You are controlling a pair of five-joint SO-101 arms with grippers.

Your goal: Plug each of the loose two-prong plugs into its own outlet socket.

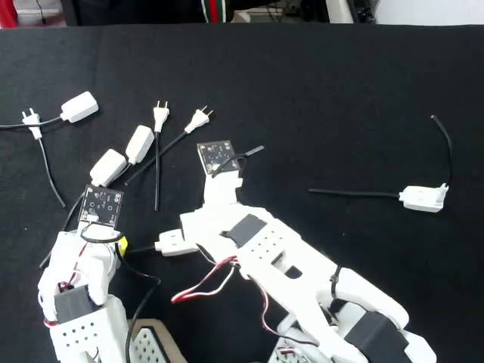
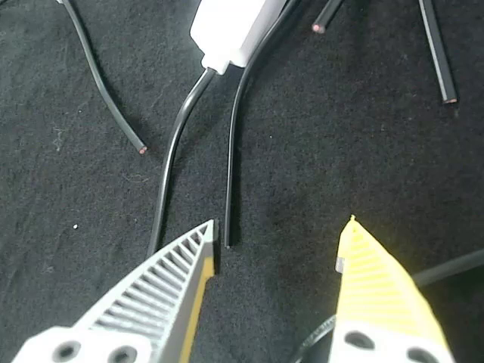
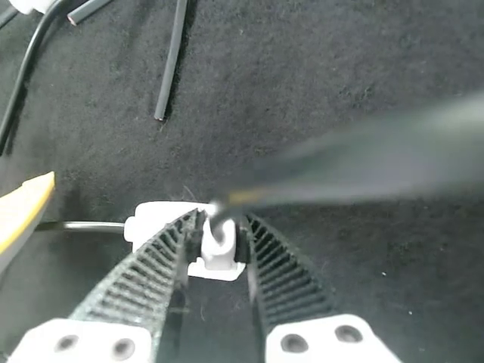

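The right gripper (image 3: 221, 221), jaws clenched on a two-prong plug (image 3: 218, 248), held it over an outlet socket (image 3: 155, 215) on the worktop (image 3: 340, 113); the left gripper (image 2: 281, 227) hung released. Insertion seemed in hand, with the prongs next needing to be aligned and pressed in.

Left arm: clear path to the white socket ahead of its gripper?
Probably yes: the left gripper is open, and the white socket lies ahead with only loose black cables between.
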